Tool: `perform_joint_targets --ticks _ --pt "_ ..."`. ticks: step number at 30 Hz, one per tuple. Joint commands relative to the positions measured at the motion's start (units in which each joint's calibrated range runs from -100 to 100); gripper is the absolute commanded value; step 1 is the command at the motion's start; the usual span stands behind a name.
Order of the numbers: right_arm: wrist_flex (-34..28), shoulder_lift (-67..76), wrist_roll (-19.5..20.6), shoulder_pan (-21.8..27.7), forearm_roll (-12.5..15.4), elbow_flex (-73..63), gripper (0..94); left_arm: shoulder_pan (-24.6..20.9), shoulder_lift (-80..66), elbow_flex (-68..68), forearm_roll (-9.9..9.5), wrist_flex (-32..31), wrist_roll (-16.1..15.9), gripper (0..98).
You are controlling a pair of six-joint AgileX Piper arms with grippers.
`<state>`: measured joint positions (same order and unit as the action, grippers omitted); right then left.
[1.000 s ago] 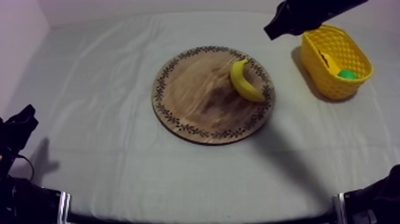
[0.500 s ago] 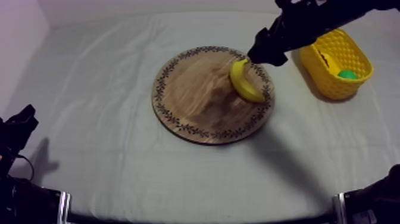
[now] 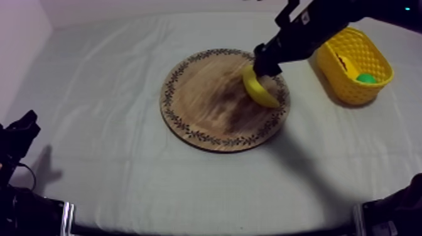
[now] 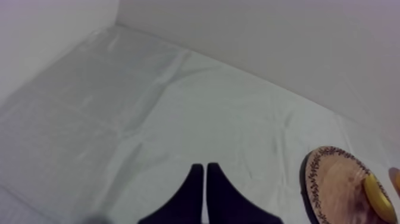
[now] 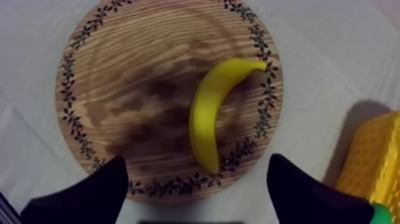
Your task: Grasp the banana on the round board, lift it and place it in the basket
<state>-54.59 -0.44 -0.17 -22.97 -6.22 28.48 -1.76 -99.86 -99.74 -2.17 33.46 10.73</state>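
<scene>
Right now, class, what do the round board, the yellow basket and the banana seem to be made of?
Round board with patterned rim: wood, matte, grain showing. Yellow lattice basket: probably moulded plastic, openwork walls. Curved yellow banana: likely plastic toy, smooth, evenly coloured.

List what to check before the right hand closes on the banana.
1. Right hand open: ok, spread wide.
2. Banana centred under the gap: ok, it lies free on the wooden board.
3. Hand low enough to grip: not yet, still too high.
4. Left hand out of the way: ok, shut, over bare cloth.
5. Yellow basket upright with room: ok.
</scene>
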Motion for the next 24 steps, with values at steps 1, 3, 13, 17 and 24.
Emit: perform_joint_targets --ticks 1,3,13,17,24 --pt "0.2 -4.3 0.6 0.0 -0.3 -0.7 88.8 0.0 0.0 0.0 0.0 0.0 0.0 0.1" --pt "0.9 -7.3 1.5 0.0 -0.9 -1.6 88.7 0.0 0.0 0.0 0.0 0.0 0.0 0.1" --pt "2.3 -21.1 4.7 -0.9 -3.0 -6.8 88.1 0.0 0.0 0.0 0.0 0.0 0.0 0.1" --pt "2.0 -24.9 5.9 -1.3 -3.7 -8.7 86.5 0.0 0.0 0.0 0.0 0.0 0.0 0.1" --pt "0.2 -31.9 6.7 -1.0 -4.0 -13.9 83.3 0.0 0.0 0.0 0.0 0.0 0.0 0.1"
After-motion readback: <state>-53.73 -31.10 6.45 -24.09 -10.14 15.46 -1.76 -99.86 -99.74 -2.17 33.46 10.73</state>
